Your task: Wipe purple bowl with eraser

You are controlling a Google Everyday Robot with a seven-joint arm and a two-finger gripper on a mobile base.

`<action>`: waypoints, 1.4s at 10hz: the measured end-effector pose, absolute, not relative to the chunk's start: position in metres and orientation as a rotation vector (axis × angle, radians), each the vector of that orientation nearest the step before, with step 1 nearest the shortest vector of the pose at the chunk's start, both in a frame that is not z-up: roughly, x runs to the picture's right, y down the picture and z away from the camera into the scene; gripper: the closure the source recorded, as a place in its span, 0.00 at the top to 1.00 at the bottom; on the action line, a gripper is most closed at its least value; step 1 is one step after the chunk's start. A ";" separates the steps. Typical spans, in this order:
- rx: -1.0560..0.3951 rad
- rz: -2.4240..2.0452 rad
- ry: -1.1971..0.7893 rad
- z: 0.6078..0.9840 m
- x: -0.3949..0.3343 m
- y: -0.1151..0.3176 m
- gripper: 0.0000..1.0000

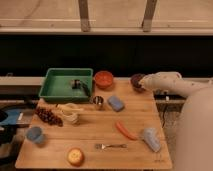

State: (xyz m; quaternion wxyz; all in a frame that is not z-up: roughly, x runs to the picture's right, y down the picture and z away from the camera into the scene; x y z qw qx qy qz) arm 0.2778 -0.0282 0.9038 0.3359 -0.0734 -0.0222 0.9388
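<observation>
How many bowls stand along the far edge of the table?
2: the orange-red bowl beside the green tray, and the purple bowl further right, where the gripper is.
</observation>
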 end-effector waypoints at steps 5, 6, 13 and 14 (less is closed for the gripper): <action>-0.153 2.503 -0.080 0.919 0.292 -0.058 0.00; -0.163 2.499 -0.083 0.926 0.283 -0.067 0.00; -0.266 2.441 -0.086 0.933 0.236 -0.050 0.00; -0.268 2.448 -0.089 0.928 0.240 -0.044 0.00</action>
